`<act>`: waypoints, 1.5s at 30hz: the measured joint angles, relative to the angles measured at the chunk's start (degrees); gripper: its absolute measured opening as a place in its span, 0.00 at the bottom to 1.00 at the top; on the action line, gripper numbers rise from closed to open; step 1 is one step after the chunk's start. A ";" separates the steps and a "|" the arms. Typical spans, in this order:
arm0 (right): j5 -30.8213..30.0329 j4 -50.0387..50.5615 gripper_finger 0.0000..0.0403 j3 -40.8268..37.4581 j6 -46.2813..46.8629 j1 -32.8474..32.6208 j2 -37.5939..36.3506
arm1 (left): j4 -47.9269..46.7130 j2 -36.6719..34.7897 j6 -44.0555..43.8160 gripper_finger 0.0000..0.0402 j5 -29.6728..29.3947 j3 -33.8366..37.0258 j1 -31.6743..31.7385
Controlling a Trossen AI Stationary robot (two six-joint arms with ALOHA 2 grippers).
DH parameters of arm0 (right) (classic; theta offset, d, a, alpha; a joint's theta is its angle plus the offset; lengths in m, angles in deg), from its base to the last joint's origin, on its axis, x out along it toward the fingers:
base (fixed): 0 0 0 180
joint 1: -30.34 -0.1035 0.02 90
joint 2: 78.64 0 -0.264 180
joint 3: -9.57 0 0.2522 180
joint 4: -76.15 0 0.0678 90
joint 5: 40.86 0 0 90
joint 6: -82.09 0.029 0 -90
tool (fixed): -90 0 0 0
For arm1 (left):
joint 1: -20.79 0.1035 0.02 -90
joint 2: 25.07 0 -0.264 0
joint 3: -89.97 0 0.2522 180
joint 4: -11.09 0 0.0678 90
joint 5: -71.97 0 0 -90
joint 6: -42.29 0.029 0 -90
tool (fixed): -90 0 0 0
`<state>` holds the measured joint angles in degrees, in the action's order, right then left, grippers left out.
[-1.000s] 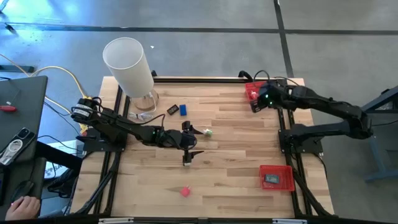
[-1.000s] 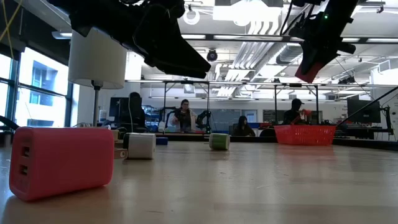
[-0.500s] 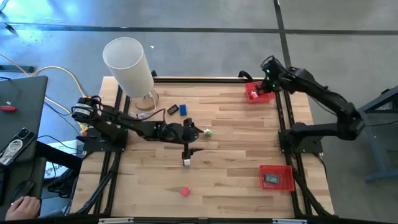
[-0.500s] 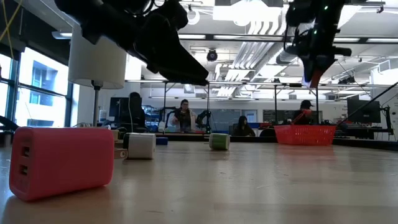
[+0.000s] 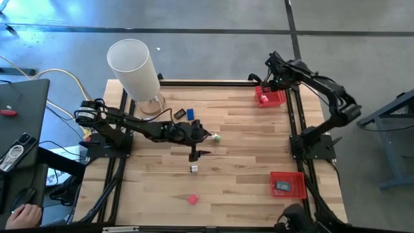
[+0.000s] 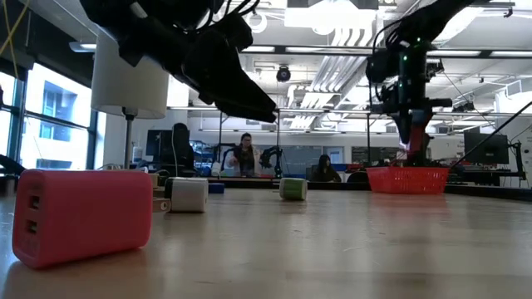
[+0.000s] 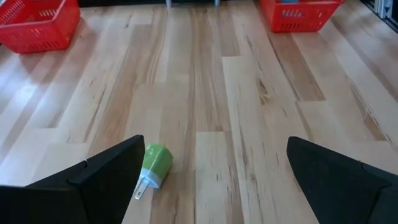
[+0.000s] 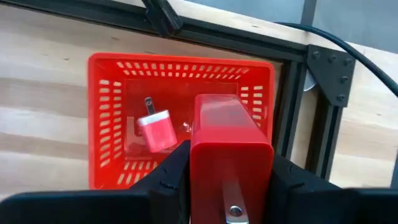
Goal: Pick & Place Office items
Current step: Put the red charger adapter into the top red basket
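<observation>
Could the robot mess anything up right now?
Maybe. The right gripper holds a red charger over the red basket; let go off-centre, it might hit the rim or the pink charger inside. The open left gripper could nudge the green charger away.

From table centre on your overhead view: cylinder (image 5: 134,69) at ten o'clock, one tray (image 5: 270,97) at two holding a charger (image 8: 157,130), another tray (image 5: 288,184) at four, small plug (image 5: 217,137) just beside centre.
</observation>
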<state>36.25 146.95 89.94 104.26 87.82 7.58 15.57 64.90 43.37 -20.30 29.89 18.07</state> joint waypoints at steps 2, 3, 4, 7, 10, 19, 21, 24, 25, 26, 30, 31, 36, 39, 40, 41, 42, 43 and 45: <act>0.02 -0.22 0.28 0.00 -0.05 0.75 1.42 | -0.45 0.00 0.00 0.96 0.00 0.00 0.00; 0.02 -0.34 0.28 0.00 -0.17 1.02 2.04 | -0.47 0.00 0.00 0.96 0.00 0.02 0.00; 0.15 -0.47 0.28 0.00 -0.19 1.09 2.52 | -0.47 0.00 0.00 0.96 0.00 0.02 0.00; 1.44 -0.58 0.28 0.00 0.03 1.08 3.77 | -0.49 0.00 0.00 0.96 0.37 0.02 0.00; 1.54 -0.27 0.28 0.00 0.30 1.03 5.21 | -0.49 0.00 0.02 0.96 1.46 0.04 0.00; 2.56 -0.69 0.28 -0.02 1.42 1.05 9.32 | -0.82 0.00 -0.48 0.96 5.13 0.04 -0.02; 2.54 -1.17 0.28 -0.02 1.55 1.05 9.74 | -0.95 0.00 -0.50 0.96 5.18 0.04 -0.02; 2.43 -1.61 0.28 -0.02 1.57 1.05 10.27 | -1.27 0.00 -0.52 0.96 5.18 0.04 -0.07; 2.43 -1.91 0.28 -0.02 1.57 1.05 10.57 | -1.28 0.00 -0.52 0.96 5.18 0.04 -0.07; 2.44 -2.13 0.28 -0.02 1.60 1.05 10.82 | -1.26 0.00 -0.54 0.96 5.18 0.04 -0.07; 2.45 -2.36 0.28 -0.02 1.77 1.38 12.56 | -1.24 0.00 -0.60 0.96 5.20 0.02 -0.07; 2.45 -2.41 0.28 -0.02 1.77 1.46 13.05 | -1.24 0.00 -0.70 0.96 5.20 0.04 -0.07; 2.60 -2.63 0.28 -0.02 1.77 1.44 15.40 | -1.32 0.00 -0.72 0.96 5.22 0.02 -0.07; 2.69 -2.75 0.28 -0.02 1.77 1.40 16.50 | -1.33 0.00 -0.72 0.96 5.22 0.04 -0.07; 2.73 -2.75 0.28 -0.02 1.81 1.40 16.94 | -1.35 0.00 -0.72 0.96 5.22 0.04 -0.07; 2.71 -2.75 0.28 -0.02 1.96 1.42 17.26 | -1.35 0.00 -0.71 0.96 5.22 0.04 -0.07; 2.70 -2.76 0.28 -0.02 2.00 1.42 17.56 | -1.37 0.00 -0.70 0.96 5.22 0.04 -0.07; 2.69 -2.81 0.29 -0.02 1.99 1.42 17.75 | -1.39 0.00 -0.70 0.96 5.22 0.04 -0.07; 2.80 -2.88 0.30 -0.02 1.99 1.42 18.19 | -1.52 0.00 -0.70 0.96 5.22 0.04 -0.07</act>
<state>39.05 144.06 89.91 106.25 89.24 25.77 14.05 64.90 42.67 -15.07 29.93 18.00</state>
